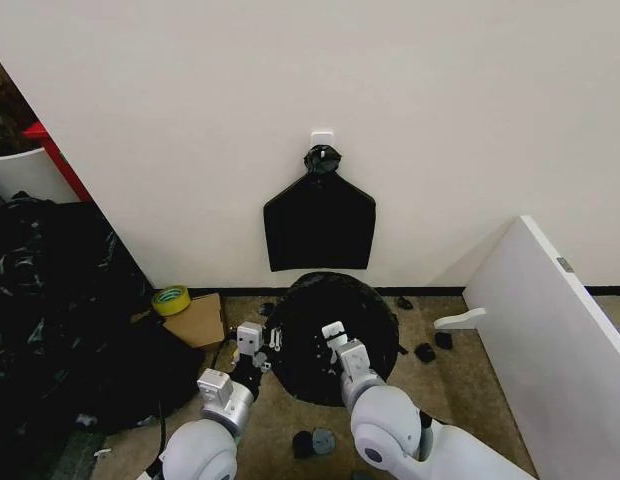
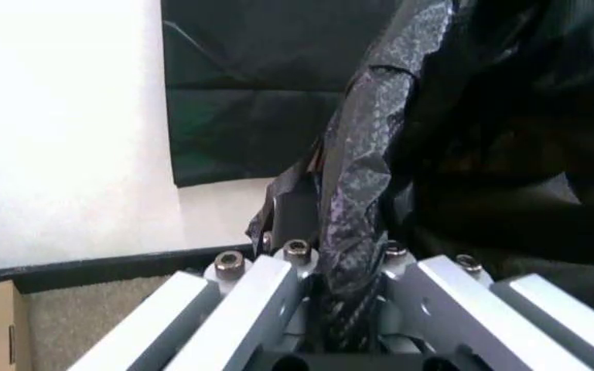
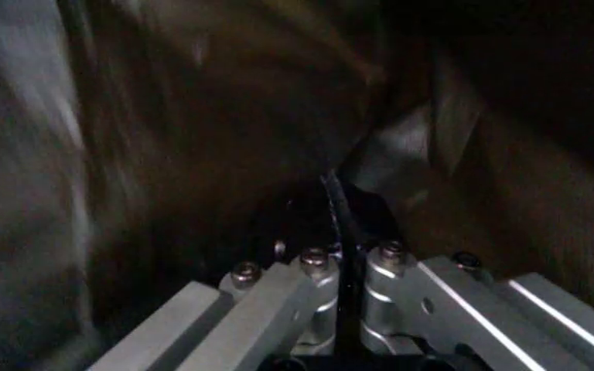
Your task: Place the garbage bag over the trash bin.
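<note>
The garbage bag (image 1: 328, 300) forms a round black mass on the floor below the wall, open at the top. The trash bin is hidden under it. My left gripper (image 1: 252, 343) is at the bag's left edge. In the left wrist view it (image 2: 343, 261) is shut on a crinkled fold of the bag (image 2: 364, 147). My right gripper (image 1: 337, 338) reaches into the bag's opening. In the right wrist view it (image 3: 343, 259) is shut on a thin sheet of bag film, with dark plastic (image 3: 225, 116) all around it.
A flat black bag (image 1: 320, 225) hangs from a white hook on the wall just behind. A yellow tape roll (image 1: 171, 299) and cardboard box (image 1: 197, 320) lie left, beside a black pile (image 1: 50, 300). A white board (image 1: 550, 320) leans right. Black scraps (image 1: 425, 352) dot the carpet.
</note>
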Motion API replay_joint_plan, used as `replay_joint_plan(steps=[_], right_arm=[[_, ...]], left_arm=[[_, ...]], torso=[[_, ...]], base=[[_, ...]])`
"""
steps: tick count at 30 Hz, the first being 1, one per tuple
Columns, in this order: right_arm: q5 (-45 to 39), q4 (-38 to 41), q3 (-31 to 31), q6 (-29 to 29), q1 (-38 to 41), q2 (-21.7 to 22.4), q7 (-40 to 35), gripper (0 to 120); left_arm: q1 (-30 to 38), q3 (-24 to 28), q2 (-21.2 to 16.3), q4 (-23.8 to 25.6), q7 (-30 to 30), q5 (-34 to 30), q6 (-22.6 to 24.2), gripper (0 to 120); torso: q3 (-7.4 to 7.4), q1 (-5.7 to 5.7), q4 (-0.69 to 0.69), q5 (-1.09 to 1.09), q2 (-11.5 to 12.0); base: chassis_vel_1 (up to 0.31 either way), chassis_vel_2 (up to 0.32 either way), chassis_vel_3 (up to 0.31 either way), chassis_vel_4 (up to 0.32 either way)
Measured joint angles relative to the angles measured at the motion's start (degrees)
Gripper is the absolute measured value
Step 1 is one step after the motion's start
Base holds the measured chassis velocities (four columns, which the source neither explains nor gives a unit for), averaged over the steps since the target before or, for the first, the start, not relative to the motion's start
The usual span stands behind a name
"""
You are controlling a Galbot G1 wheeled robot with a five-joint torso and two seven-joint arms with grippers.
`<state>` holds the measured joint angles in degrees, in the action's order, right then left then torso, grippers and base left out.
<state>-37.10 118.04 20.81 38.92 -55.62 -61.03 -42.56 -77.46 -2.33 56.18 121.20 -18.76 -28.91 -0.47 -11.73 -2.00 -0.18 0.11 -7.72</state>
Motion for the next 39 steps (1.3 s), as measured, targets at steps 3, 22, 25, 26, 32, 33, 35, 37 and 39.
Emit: replay_joint_plan(steps=[3,22,25,26,32,33,35,37,39], right_arm=[[0.98,-0.7,0.31,0.59,0.11,0.0,-0.18,0],[15.5,-0.73,-2.01,-6.87,-1.15,1.06,5.67,4],[23.74,0.92,-2.27,-20.78,-3.59,3.13,12.9,16],[23.74,0.92,-2.27,-20.78,-3.59,3.13,12.9,16],[35.6,-0.31,-9.76,-47.73,-8.81,5.2,30.58,41],[37.2,-0.66,-11.54,-51.34,-9.64,5.17,32.77,44],[38.65,-0.76,-12.86,-53.73,-10.23,5.01,33.24,50],[40.63,-0.64,-14.24,-55.52,-10.88,4.53,31.83,56],[42.22,0.06,-15.23,-55.78,-11.62,4.01,27.96,67]], left_arm=[[-0.05,-0.16,-0.06,0.33,0.02,-0.1,-0.01,1],[0.52,-0.53,0.8,0.41,0.06,-2.24,0.01,1],[1.44,-1.59,1.81,-0.9,-0.58,-5.99,0.06,1],[1.44,-1.59,1.81,-0.9,-0.58,-5.99,0.06,1],[3.76,-3.26,5.21,-3.23,-1.87,-14.48,2.05,1],[4.15,-3.66,6.05,-3.27,-2.39,-16.96,3.06,1],[4.37,-4.05,6.93,-3.27,-3.07,-19.35,4.2,1],[4.45,-4.56,8.2,-3.12,-4.15,-22.55,6.16,1],[4.44,-5.1,9.98,-2.74,-6.02,-27.17,8.99,1]], torso=[[0.0,0.0,0.0,0.0,0.0],[0.0,0.0,0.0,0.01,0.0],[0.0,0.0,0.0,0.01,0.0],[0.0,0.0,0.0,0.01,0.0],[0.0,0.0,0.0,0.01,0.0],[0.0,0.0,0.0,0.01,0.0],[0.0,0.0,-0.01,0.01,0.0],[0.0,0.0,0.0,0.01,0.0],[0.0,0.0,0.01,0.02,0.0]], base=[[0.0,0.0,0.0,0.0],[0.0,0.0,0.0,0.0],[0.0,0.0,0.0,0.0],[0.0,0.0,0.0,0.0],[0.0,0.0,0.0,0.0],[0.0,0.0,0.0,0.0],[0.0,0.0,0.0,0.0],[0.0,0.0,0.0,0.0],[0.0,0.0,0.0,0.0]])
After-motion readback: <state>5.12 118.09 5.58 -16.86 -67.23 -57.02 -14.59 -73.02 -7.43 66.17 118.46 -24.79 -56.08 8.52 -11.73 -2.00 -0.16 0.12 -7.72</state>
